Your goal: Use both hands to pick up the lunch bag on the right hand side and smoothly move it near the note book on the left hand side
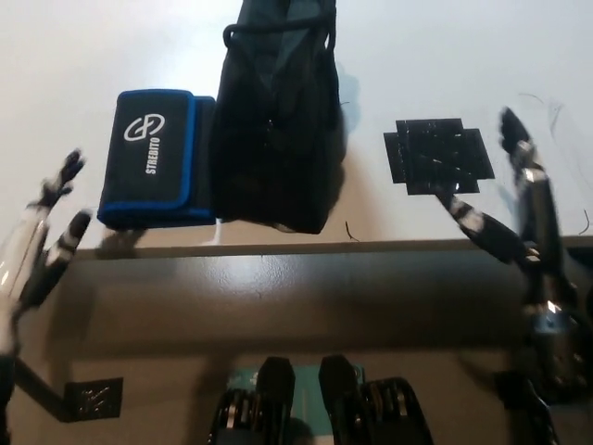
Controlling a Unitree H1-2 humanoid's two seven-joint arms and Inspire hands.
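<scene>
- Tabletop: we see it carrying everything.
- Lunch bag: upright, touching the notebook's right edge, so we judge it delivered.
- Notebook: flat, left of the lunch bag.
- Left robot hand and right robot hand: each well clear of the lunch bag, fingers spread, empty.

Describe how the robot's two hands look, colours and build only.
The left hand has slim white fingers with black tips, blurred here. The right hand is black with pale segments along its slender fingers, on a bulky black forearm of jointed segments.
</scene>
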